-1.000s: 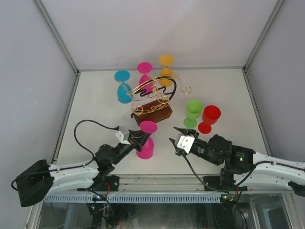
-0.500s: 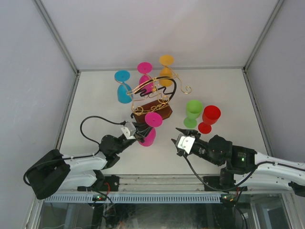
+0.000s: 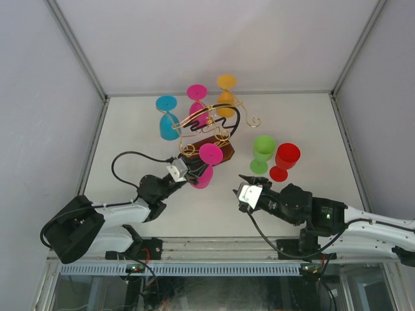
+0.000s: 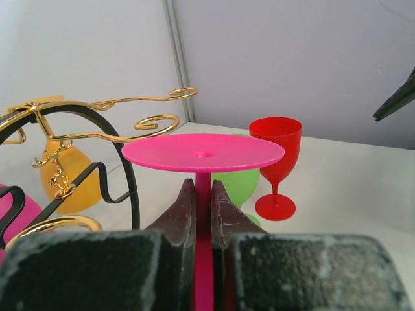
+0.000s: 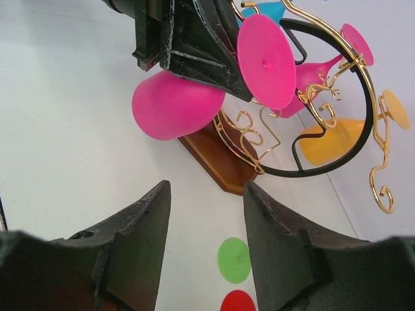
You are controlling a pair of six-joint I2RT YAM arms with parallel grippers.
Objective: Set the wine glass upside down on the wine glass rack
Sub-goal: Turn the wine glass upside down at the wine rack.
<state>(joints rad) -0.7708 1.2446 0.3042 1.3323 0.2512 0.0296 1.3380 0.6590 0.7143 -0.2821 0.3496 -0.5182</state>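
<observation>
— On the table (image 3: 130, 142), at centre, what is recorded?

— The wine glass rack (image 3: 209, 133): gold wire scrolls, a black curved band, a brown wooden base. Ranged round its far side are a blue glass (image 3: 168, 123) at 10 o'clock, a second pink glass (image 3: 197, 97) at 12 and an orange glass (image 3: 226, 91) at 1, each foot-up.

— And the glass under task?

— The pink wine glass (image 3: 202, 180) is at 6 o'clock of the rack, just beside the base. It is inverted and tilted, foot toward the scrolls. The left end effector (image 3: 196, 170) is clamped on its stem. The wrist view shows both fingers (image 4: 181, 214) pressed against the stem beneath the foot.

— The right side?

— The right end effector (image 3: 238, 184) sits at 5 o'clock of the rack, jaws parted, holding nothing. A green glass (image 3: 263, 150) and a red glass (image 3: 285, 159) stand upright at 3 o'clock, side by side. Whether they touch, I cannot tell.
</observation>
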